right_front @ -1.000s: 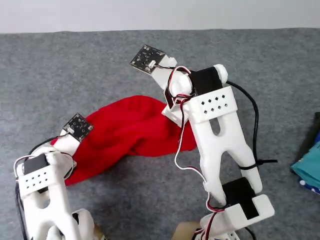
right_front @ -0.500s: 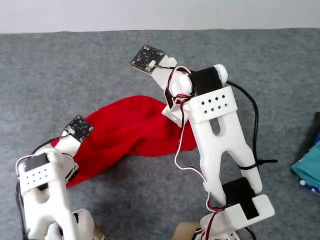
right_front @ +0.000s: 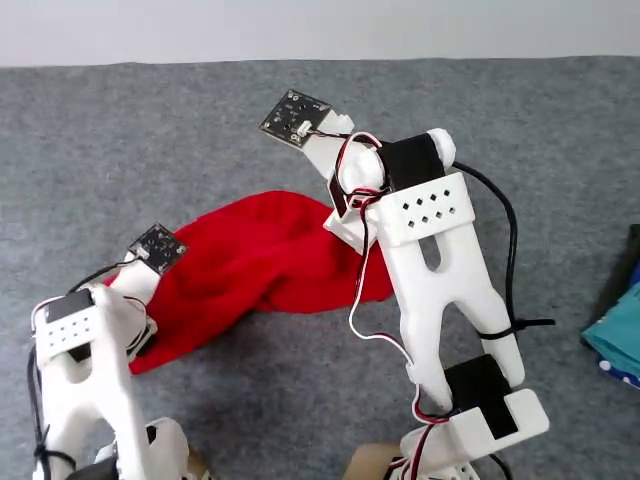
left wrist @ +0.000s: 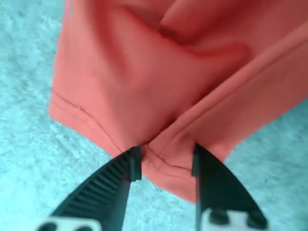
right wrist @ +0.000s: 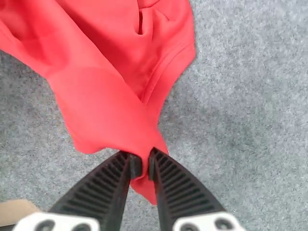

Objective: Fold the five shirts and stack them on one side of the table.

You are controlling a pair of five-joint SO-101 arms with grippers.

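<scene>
Across the grey counter [right_front: 120,130], your red shirt [right_front: 250,250] lies crumpled mid-counter, unfolded; its outline is unchanged vs. 1 s ago.

Right arm [right_front: 435,260]: no movement noted. Left arm [right_front: 85,370]: small shift only, wrist nudged a little further onto the shirt's near end.

Teal cloth [right_front: 615,335] sits at the counter's edge, well apart; can't tell if it's a shirt.

Right hand [right wrist: 139,166]: clamped on a pinch of shirt edge. Left hand [left wrist: 163,161]: part-open, hem corner lying betw. the fingers, not yet pinched.

Assessment: you're lining up the 2nd grip. No fold started, no stack formed. Task is at an early stage.
</scene>
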